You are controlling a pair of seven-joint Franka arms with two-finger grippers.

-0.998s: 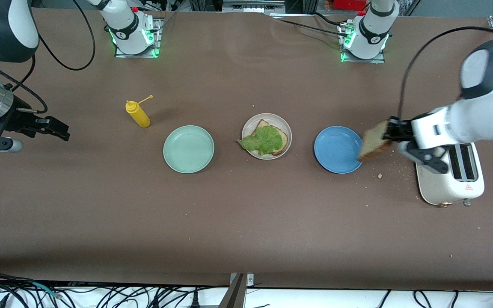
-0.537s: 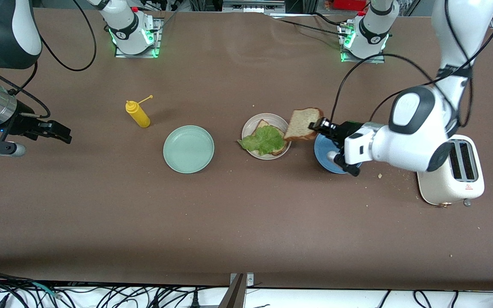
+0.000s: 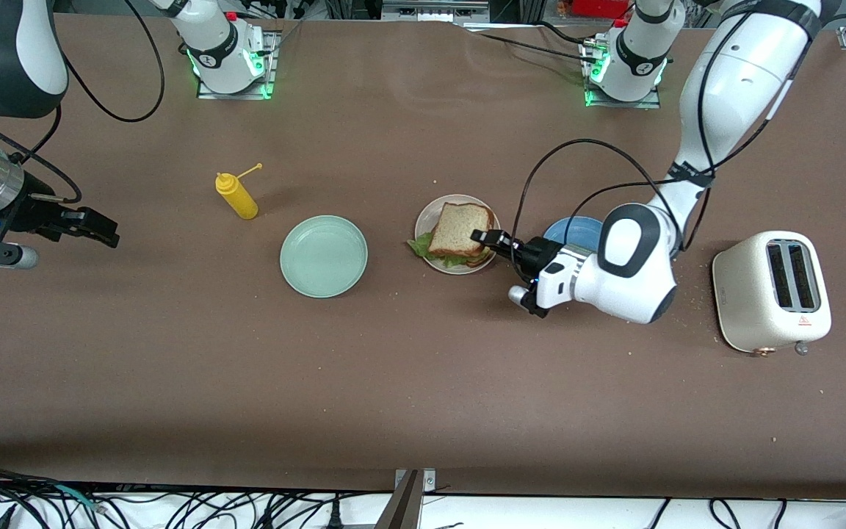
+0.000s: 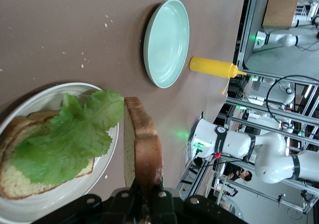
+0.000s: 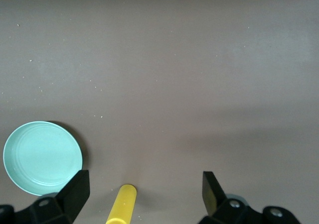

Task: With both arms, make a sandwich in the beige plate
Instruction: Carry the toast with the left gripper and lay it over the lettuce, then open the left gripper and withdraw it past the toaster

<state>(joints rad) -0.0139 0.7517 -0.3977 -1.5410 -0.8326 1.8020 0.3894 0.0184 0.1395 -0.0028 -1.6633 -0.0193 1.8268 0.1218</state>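
The beige plate (image 3: pixel 460 198) lies mid-table with a bread slice (image 4: pixel 20 184) and a ruffled lettuce leaf (image 3: pixel 418 248) on it. My left gripper (image 3: pixel 483 237) is shut on the crust edge of a second bread slice (image 3: pixel 460 226), held flat just over the lettuce (image 4: pixel 65 139). In the left wrist view this slice (image 4: pixel 142 144) shows edge-on in the gripper (image 4: pixel 148 186), close above the plate rim (image 4: pixel 60 87). My right gripper (image 3: pixel 100 231) waits open, holding nothing, over the table at the right arm's end; in its wrist view (image 5: pixel 144 186) the yellow squeeze bottle shows between the fingers, far below them.
A mint green plate (image 3: pixel 324 256) and a yellow squeeze bottle (image 3: pixel 236 195) lie toward the right arm's end. A blue plate (image 3: pixel 577 229), partly covered by the left arm, and a white toaster (image 3: pixel 772 290) lie toward the left arm's end. Crumbs dot the table by the toaster.
My left arm carried the bread slice from beside the toaster, over the blue plate, to above the lettuce on the beige plate. The right arm barely moved.
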